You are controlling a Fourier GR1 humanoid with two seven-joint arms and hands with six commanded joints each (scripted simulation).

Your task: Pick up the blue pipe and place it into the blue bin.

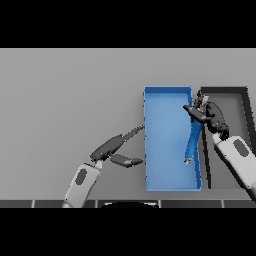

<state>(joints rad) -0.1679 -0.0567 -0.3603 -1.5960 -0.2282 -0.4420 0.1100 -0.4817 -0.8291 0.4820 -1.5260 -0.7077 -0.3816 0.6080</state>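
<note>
Right robot hand [209, 114] is curled round the upper end of the blue pipe [192, 141], holding it over the blue bin [168, 92] near the bin's right wall. The pipe slants down into the bin, its lower end pointing toward the floor; whether that end already touches the bottom is hard to tell from above. Gripping it by one end likely lets the length swing inside the walls before release. It is a slim, smooth rod with a pale tip. The bin is a long rectangular tray with thin, upright walls; a dark bin [223, 90] of similar shape sits just beside it. Left robot hand [116, 149] rests open on the grey tabletop [65, 100], fingers extended toward the bin's left wall.
</note>
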